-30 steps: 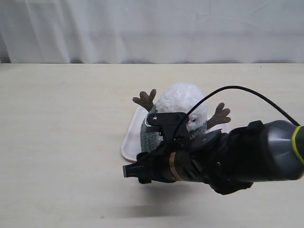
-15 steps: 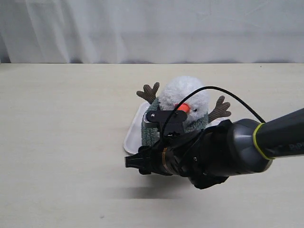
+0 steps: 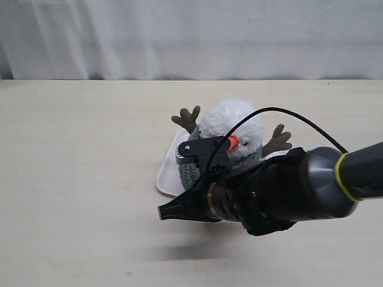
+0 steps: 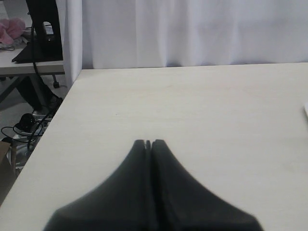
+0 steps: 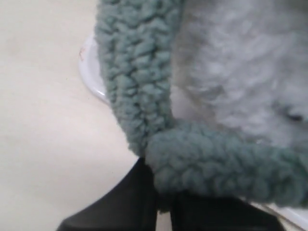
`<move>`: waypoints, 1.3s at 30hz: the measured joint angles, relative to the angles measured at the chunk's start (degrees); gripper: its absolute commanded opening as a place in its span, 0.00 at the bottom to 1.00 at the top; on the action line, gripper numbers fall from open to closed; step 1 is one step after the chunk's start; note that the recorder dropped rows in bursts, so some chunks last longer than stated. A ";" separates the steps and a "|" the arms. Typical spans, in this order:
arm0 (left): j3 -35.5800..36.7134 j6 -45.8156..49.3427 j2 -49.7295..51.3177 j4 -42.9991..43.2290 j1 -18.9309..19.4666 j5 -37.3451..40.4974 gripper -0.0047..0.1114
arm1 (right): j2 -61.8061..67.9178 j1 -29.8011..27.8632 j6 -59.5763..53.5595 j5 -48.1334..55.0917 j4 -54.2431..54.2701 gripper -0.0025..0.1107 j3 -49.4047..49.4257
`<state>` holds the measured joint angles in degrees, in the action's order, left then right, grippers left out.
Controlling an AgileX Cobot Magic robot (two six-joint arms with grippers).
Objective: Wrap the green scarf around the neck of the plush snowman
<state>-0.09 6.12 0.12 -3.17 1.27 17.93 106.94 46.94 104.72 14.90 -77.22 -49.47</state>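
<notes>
Grey-green fleece, the green scarf [image 3: 190,171], lay round the front of the plush snowman [image 3: 230,122], which sat on a white tray [image 3: 166,178] about the middle of the table [image 3: 72,179]. The right gripper [image 3: 163,213] hung just before the tray, fingers pressed together, the scarf caught at their tips. The left gripper [image 4: 148,143] was likewise closed but empty near one side edge. I judged the wrapping nearly done; next the loose end wanted snugging at the neck, without snagging.
</notes>
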 measured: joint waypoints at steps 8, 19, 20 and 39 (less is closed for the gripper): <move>0.00 0.00 0.00 0.00 0.00 0.00 0.04 | -4.42 0.00 -21.57 2.20 19.28 0.06 3.81; 0.00 0.00 0.00 0.00 0.00 0.00 0.04 | -5.04 0.00 -26.29 4.92 24.12 0.06 6.83; 0.00 0.00 0.00 0.00 0.00 0.00 0.04 | -5.04 0.00 -26.29 5.06 24.27 0.06 6.83; 0.00 -0.11 0.00 0.00 0.00 0.00 0.04 | -12.02 0.00 -29.45 6.71 28.41 0.66 6.83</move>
<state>-0.09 6.02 0.12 -3.17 1.27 17.93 94.92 46.94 75.27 21.61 -48.81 -42.64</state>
